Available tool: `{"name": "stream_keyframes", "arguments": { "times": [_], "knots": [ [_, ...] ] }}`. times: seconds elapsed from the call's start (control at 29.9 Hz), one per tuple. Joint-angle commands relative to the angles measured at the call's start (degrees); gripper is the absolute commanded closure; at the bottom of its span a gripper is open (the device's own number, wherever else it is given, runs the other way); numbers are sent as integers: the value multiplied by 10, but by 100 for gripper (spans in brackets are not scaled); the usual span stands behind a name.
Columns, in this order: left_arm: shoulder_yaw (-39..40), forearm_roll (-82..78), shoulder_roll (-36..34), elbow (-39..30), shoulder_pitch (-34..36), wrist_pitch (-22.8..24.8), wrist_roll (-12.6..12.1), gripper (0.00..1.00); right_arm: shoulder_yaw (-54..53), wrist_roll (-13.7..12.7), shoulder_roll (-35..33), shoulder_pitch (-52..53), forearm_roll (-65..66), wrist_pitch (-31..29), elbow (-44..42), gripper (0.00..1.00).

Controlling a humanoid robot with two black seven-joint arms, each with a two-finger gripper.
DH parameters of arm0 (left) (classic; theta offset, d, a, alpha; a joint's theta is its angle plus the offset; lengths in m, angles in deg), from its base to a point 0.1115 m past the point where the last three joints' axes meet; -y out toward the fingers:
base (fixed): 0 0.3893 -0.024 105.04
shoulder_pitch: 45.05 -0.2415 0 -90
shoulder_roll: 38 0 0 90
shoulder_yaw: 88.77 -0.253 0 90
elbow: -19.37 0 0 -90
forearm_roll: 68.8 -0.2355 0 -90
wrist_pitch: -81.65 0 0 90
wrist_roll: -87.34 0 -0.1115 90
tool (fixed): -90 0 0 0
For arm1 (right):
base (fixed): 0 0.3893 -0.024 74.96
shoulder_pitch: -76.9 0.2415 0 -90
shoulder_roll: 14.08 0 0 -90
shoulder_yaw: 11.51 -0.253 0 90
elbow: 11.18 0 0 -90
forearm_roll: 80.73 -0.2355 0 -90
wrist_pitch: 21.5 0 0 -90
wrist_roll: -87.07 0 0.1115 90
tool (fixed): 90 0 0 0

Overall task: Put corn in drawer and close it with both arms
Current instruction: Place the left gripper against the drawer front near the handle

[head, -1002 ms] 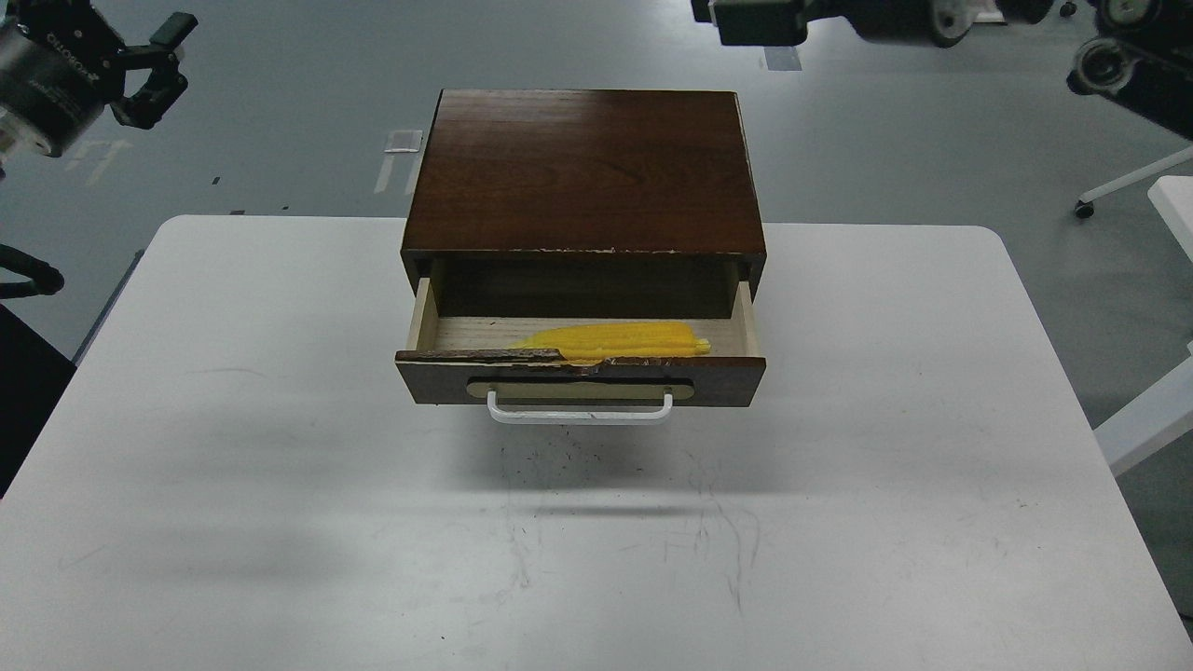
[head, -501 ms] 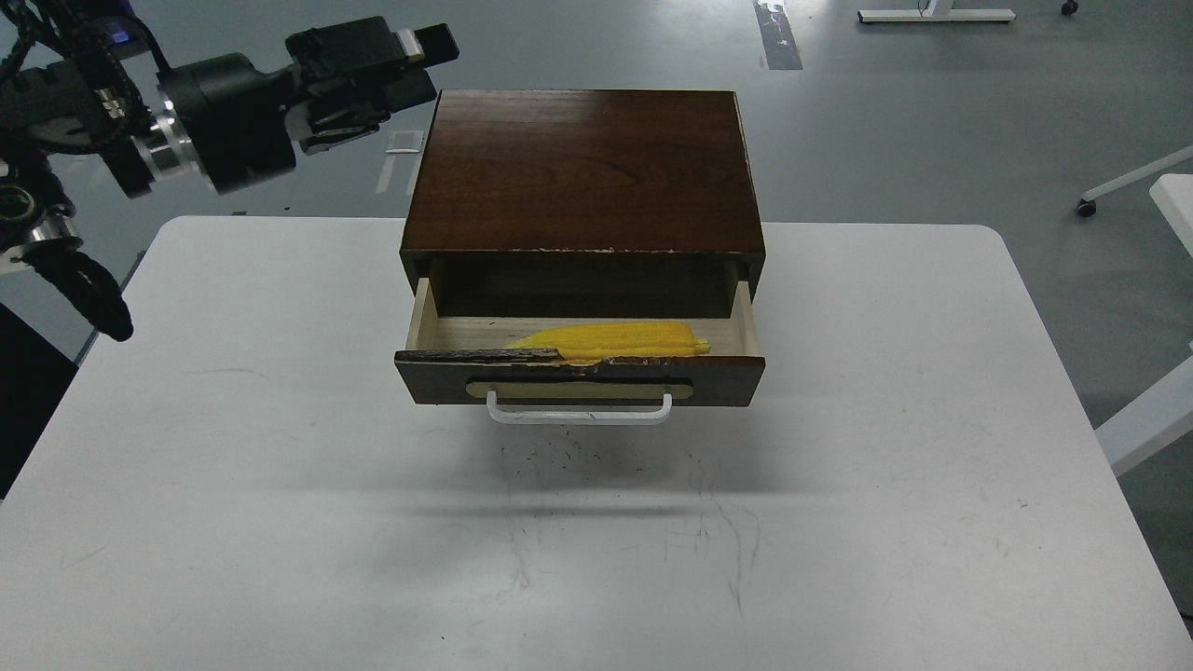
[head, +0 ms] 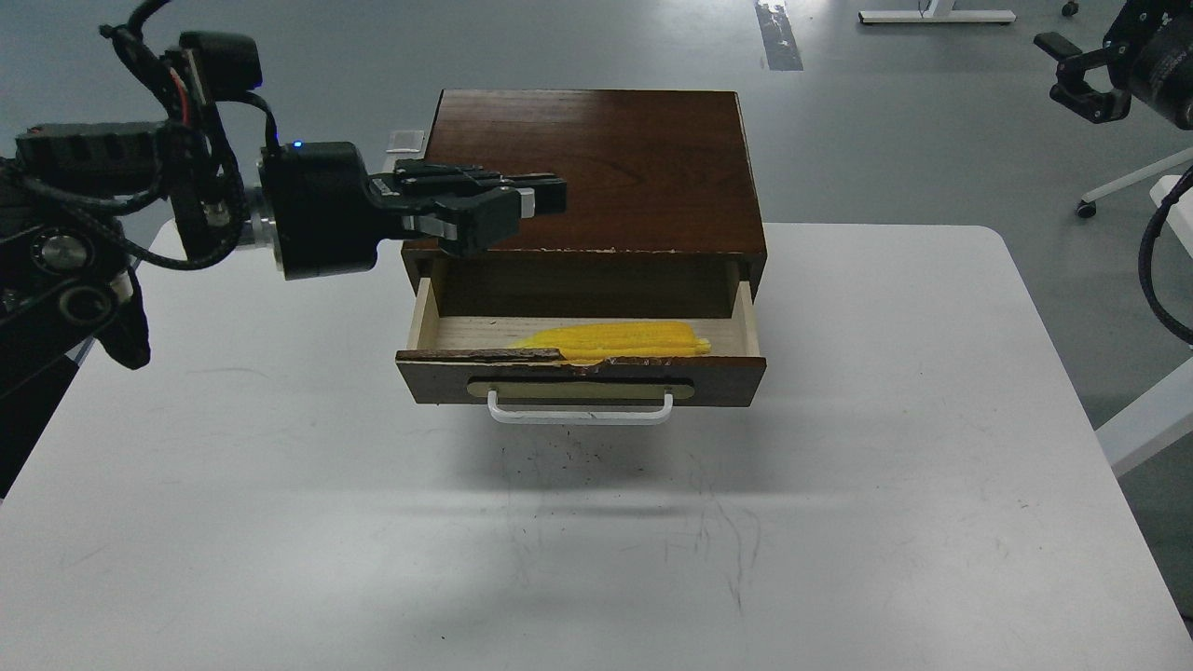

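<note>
The yellow corn (head: pixel 615 339) lies on its side inside the open drawer (head: pixel 580 377), behind the chipped front edge. The drawer is pulled out of the dark brown box (head: pixel 587 168), and its white bar handle (head: pixel 580 410) faces me. My left gripper (head: pixel 541 205) is empty and reaches in from the left, level with the box's front left top corner and above the drawer's left side. Its fingers are closed together. My right gripper (head: pixel 1062 70) is open and empty at the far upper right, well away from the box.
The box stands at the back middle of a white table (head: pixel 280 466). Grey floor lies beyond. White furniture legs (head: pixel 1132 182) show at the right edge.
My left arm has swung in from the upper left, down and right, to the box's front left corner. My right gripper has come back into view at the upper right. Corn and drawer have not moved.
</note>
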Motion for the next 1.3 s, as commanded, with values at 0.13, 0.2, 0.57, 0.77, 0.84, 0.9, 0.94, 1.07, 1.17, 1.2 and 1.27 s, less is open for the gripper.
{"name": "stream_keyframes", "arguments": {
  "times": [0.13, 0.2, 0.57, 0.77, 0.84, 0.9, 0.94, 1.07, 1.17, 1.2, 1.27],
  "knots": [
    [-92, -30, -4, -5, 69, 0, -3, 100, -34, 7, -1, -33, -6, -13, -7, 0],
    [-102, -31, -4, -27, 76, 0, -2, 100, -80, 7, -1, -63, -18, -26, -9, 0],
    [-211, -97, 56, -32, 113, 0, -3, 100, -209, 8, 83, -155, -121, -43, -84, 0],
    [-273, -191, 76, -14, 113, 0, -3, 100, -231, 14, 112, -167, -121, -43, -133, 0],
    [-288, -210, 77, -12, 110, 0, -4, 100, -231, 15, 112, -167, -120, -43, -141, 0],
    [-292, -214, 77, -12, 109, 0, -4, 100, -230, 14, 112, -169, -120, -43, -151, 0],
    [-292, -215, 77, -11, 108, 0, -4, 100, -231, 15, 112, -170, -120, -43, -160, 0],
    [-296, -238, 75, -6, 109, 0, -4, 100, -231, 15, 112, -169, -120, -43, -186, 0],
    [-307, -291, 76, 3, 109, 0, -4, 100, -229, 14, 111, -168, -120, -43, -193, 0],
    [-309, -297, 77, 4, 108, 0, -4, 100, -229, 15, 111, -168, -120, -43, -193, 0],
    [-314, -302, 77, 6, 108, 0, -4, 100, -229, 15, 111, -168, -120, -43, -193, 0]
  ]
}}
